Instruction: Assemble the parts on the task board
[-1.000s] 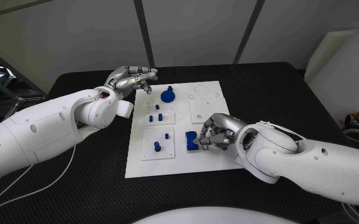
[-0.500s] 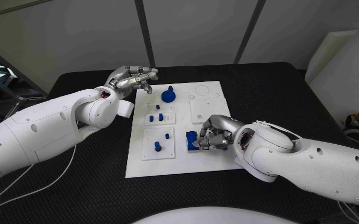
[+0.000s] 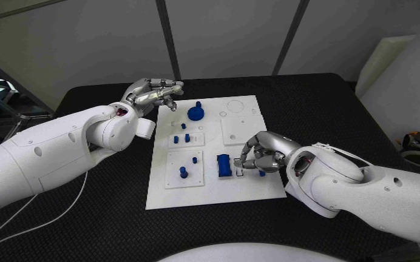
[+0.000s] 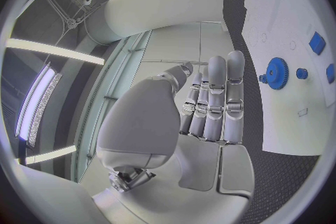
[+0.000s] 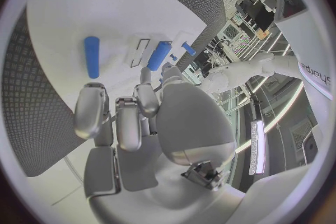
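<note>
At lower right, the right hand (image 3: 263, 156), fingers curled on nothing, hovered beside the blue block (image 3: 224, 165) and risked nudging it askew

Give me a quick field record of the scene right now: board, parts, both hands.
board: white task board in the middle of the black table
gear: blue, at the board's far end
long block: blue, near right hand
left hand: at the board's far left corner, holds nothing
right hand: over the board's right edge, fingers curled beside the long block; grasp unclear
</note>
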You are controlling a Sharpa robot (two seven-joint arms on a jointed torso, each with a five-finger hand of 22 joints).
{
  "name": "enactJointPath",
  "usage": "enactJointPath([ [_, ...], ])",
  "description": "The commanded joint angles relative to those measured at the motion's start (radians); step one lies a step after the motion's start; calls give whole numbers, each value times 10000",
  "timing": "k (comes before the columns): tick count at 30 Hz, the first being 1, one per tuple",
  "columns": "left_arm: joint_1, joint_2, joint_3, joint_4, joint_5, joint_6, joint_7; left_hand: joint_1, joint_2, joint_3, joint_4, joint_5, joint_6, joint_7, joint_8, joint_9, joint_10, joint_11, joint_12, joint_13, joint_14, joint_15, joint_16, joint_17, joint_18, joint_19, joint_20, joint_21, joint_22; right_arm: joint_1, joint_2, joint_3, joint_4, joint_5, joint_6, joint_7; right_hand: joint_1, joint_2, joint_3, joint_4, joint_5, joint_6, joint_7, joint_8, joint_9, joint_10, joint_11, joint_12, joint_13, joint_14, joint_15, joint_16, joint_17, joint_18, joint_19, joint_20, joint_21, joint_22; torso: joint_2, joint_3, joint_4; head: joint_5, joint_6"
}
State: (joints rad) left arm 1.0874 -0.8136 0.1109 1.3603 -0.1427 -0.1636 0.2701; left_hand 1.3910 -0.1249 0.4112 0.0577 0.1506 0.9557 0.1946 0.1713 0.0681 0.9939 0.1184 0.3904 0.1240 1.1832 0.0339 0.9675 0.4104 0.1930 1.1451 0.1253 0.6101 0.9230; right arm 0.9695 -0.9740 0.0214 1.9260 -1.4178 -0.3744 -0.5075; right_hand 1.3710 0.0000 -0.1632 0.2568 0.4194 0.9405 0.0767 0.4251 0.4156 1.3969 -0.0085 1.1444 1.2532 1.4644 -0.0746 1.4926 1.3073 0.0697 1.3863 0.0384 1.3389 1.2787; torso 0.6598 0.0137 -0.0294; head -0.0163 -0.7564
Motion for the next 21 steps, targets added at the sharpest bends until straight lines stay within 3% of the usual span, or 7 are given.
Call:
enactJointPath([
  [1, 16, -19, 6, 11, -21, 98, 28, -97, 32, -15, 33, -37, -72, 17, 45, -4, -81, 16, 81, 10, -86, 8, 54, -23, -103, 0, 65, -45, -21, 17, -313, 7, 99, 101, -563, 530, 338, 183, 156, -32, -73, 4, 60, -389, -217, -9, 101, -82, -43, 786, 105, 25, 1260, 7, -9, 81, -1, 4, -8, -17, 0, -43, 15],
  [3, 16, -29, 6, 15, -21, 92, 28, -97, 32, -15, 33, -37, -72, 17, 45, -4, -81, 16, 81, 10, -86, 8, 54, -23, -103, 0, 65, -45, -21, 19, -616, 9, 119, -99, -416, 530, 588, 171, 176, -6, -237, 181, 147, -904, -547, -23, 170, -180, -98, 782, 164, 15, 1249, 10, -17, 133, -7, 7, -2, -23, -8, -82, 20],
  [6, 16, -34, 6, 29, -21, 88, 30, -97, 32, -15, 33, -37, -72, 17, 45, -4, -81, 16, 81, 10, -86, 8, 54, -23, -103, 0, 65, -45, -21, 19, -931, 9, 132, -373, -192, 441, 738, 110, 120, 63, -372, 469, 167, -1336, -820, 8, 182, -200, -99, 786, 187, 27, 1277, 7, -5, 171, 10, 39, 1, -13, 1, -162, 14],
  [12, 16, -51, 5, 66, -21, 84, 30, -97, 32, -15, 33, -37, -72, 17, 45, -4, -81, 16, 81, 10, -86, 8, 54, -23, -103, 0, 65, -45, -21, 14, -1234, 5, 158, -1070, 537, -41, 467, -138, -213, 284, -633, 800, 147, -1577, -958, 23, 189, -262, -128, 779, 199, 8, 1250, 8, -10, 190, 3, 42, 15, 1, -13, -248, 11],
  [16, 15, -48, 5, 69, -21, 82, 32, -97, 32, -15, 33, -37, -72, 17, 45, -4, -81, 16, 81, 10, -86, 8, 54, -23, -103, 0, 65, -45, -21, 9, -1270, 2, 144, -1467, 1069, -231, 360, -184, -345, 302, -835, 876, 143, -1643, -982, 21, 191, -289, -138, 768, 199, -25, 1201, 19, -40, 194, -36, 2, 6, -3, -15, -297, 4],
  [21, 15, -37, 5, 72, -21, 86, 36, -97, 32, -15, 33, -37, -72, 17, 45, -4, -81, 16, 81, 10, -86, 8, 54, -23, -103, 0, 65, -45, -21, 4, -1220, -2, 31, -1812, 1474, -321, 216, -230, -483, 318, -950, 929, 140, -1680, -981, 15, 194, -312, -144, 762, 201, -43, 1177, 28, -67, 198, -72, -34, -6, -11, 27, -358, 0],
])
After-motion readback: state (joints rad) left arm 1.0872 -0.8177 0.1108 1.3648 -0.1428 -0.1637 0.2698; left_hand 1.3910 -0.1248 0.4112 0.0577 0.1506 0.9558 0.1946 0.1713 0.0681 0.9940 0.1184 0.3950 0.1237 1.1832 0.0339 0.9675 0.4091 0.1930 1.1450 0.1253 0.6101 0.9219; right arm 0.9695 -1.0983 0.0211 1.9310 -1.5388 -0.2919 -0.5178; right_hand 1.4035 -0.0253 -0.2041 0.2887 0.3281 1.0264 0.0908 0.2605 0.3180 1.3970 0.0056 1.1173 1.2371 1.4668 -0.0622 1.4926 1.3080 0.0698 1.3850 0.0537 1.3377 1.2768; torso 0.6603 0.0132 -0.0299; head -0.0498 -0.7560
